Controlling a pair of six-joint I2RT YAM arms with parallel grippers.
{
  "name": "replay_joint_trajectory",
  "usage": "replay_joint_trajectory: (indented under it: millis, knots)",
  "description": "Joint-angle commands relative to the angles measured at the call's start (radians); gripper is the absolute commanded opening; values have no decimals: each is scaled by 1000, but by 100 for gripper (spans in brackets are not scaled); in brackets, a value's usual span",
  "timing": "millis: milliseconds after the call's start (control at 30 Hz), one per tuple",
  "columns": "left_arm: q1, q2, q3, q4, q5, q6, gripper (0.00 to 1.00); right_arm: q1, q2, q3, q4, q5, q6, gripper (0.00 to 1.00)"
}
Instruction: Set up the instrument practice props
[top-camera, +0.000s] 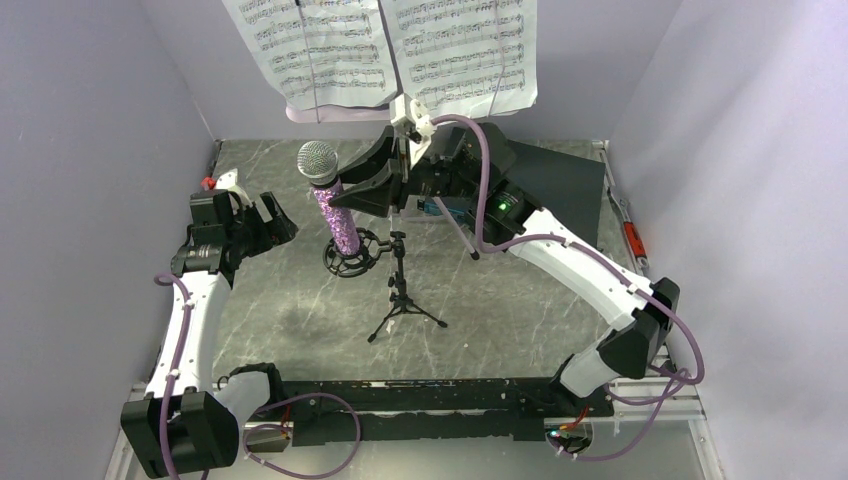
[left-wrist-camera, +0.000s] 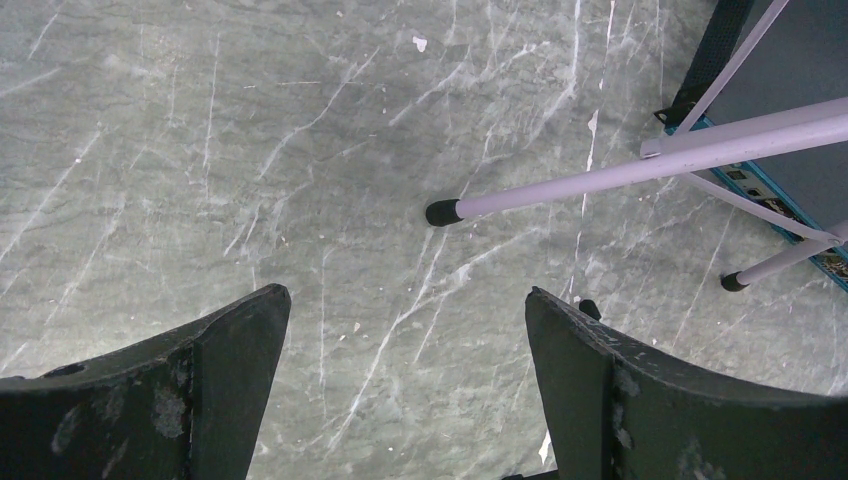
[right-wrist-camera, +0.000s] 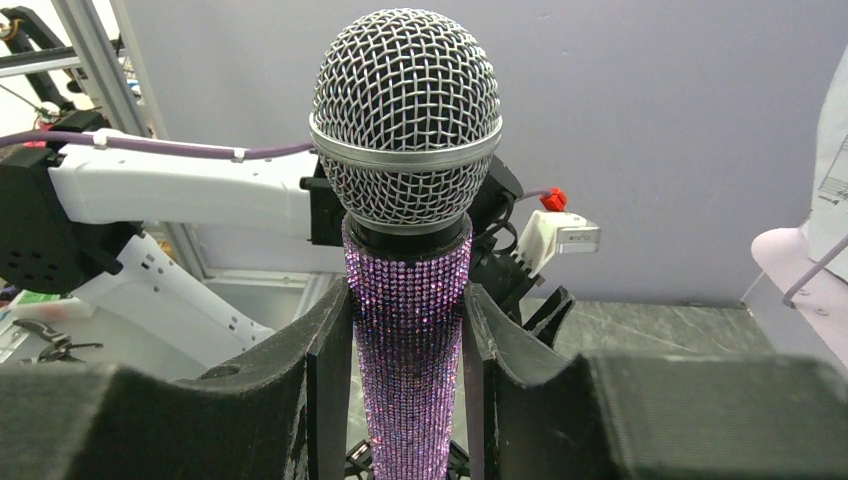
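From its base at 7 o'clock the left arm rises along the table's (top-camera: 300, 320) left side and folds at 9 o'clock, its wrist turned in toward the middle. The left gripper (top-camera: 262, 222) hangs over bare marble with its fingers (left-wrist-camera: 230, 350) spread wide and nothing between them. The left wrist view shows two black-tipped feet of the stand (left-wrist-camera: 600, 178) just beyond them. At the centre stands the tripod (top-camera: 403, 295), its ring (top-camera: 350, 258) held out toward 9 o'clock. The right arm leaves its base at 5 o'clock, elbows out at 3 o'clock and reaches back across the middle, forearm raised and wrist level. The right gripper (top-camera: 350, 190) is clamped on the mic (top-camera: 335, 215), fingers (right-wrist-camera: 325, 380) pressing the glittery body on both sides just under the mesh head. The mic is upright with its lower end at the ring, though whether it is seated there cannot be told. At 2 o'clock the box (top-camera: 565, 180) lies flat. At 12 o'clock two pages (top-camera: 310, 50) rest side by side on the stand's desk.
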Motion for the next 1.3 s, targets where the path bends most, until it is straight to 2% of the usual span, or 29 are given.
replay_joint_trajectory:
  millis: [0, 200, 600, 800, 1100, 1267]
  knots:
    - [0, -15, -2, 26, 9, 5, 94, 0, 14, 39, 24, -28, 1, 0]
    - [1, -14, -3, 26, 11, 5, 94, 1, 47, 71, -32, -36, -26, 0]
    - [7, -5, -1, 37, 29, 3, 94, 1, 35, -15, -10, -54, -36, 0]
    - [13, 2, -2, 43, 38, 2, 94, 6, 14, -40, -55, -133, -92, 0]
    - [23, 3, -4, 55, 60, -6, 94, 10, -8, -81, -105, -106, -151, 0]
    - [24, 5, -7, 49, 65, -7, 94, 10, -36, -152, -52, -79, -139, 0]
